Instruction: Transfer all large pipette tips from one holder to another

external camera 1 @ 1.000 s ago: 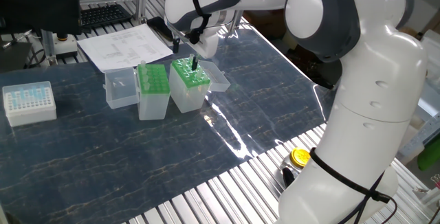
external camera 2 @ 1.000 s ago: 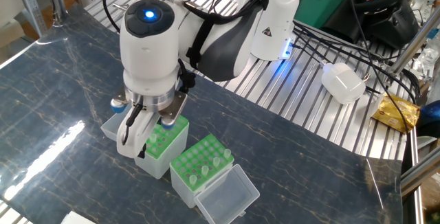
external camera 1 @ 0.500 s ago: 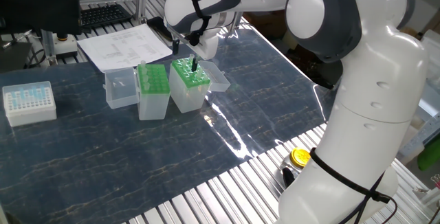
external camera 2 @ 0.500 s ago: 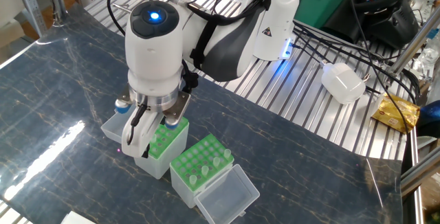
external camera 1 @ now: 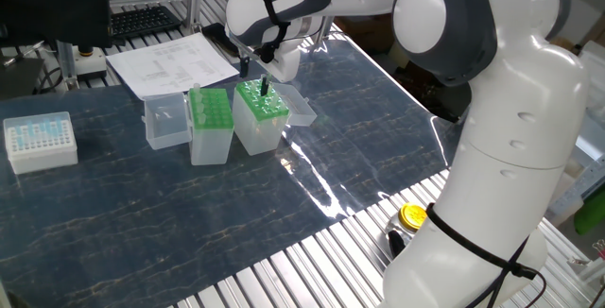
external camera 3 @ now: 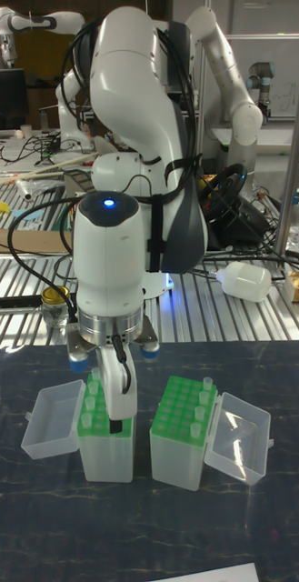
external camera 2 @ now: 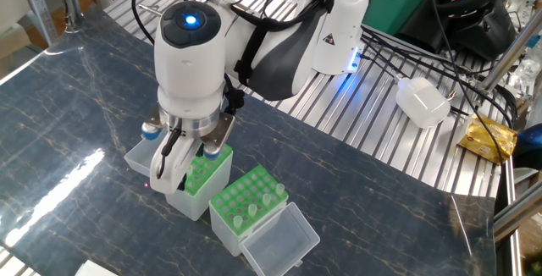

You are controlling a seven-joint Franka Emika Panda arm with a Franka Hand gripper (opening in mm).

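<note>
I am watching the gripper (external camera 3: 118,420) hanging straight down over the wider green-grid box (external camera 3: 108,455), its fingertips reaching the grid top at the side nearer the taller green-rack box (external camera 3: 179,450). In the tall fixed view one long white finger (external camera 3: 115,386) is covering most of what lies behind it, so I cannot tell whether the jaws are spread or pinching anything. From one fixed view the dark fingertips are showing just above the green grid (external camera 1: 260,100), and from the other fixed view the gripper is blocking part of that box (external camera 2: 199,193).

The large pipette tips (external camera 3: 204,389) that I am making out clearly are standing upright in the taller box, just beside the wider one, along the side away from the wider box. A few pale tops seem to be poking up in the wider box too, left of the finger. Each box's clear lid (external camera 3: 242,441) is lying open on its outer side.
</note>
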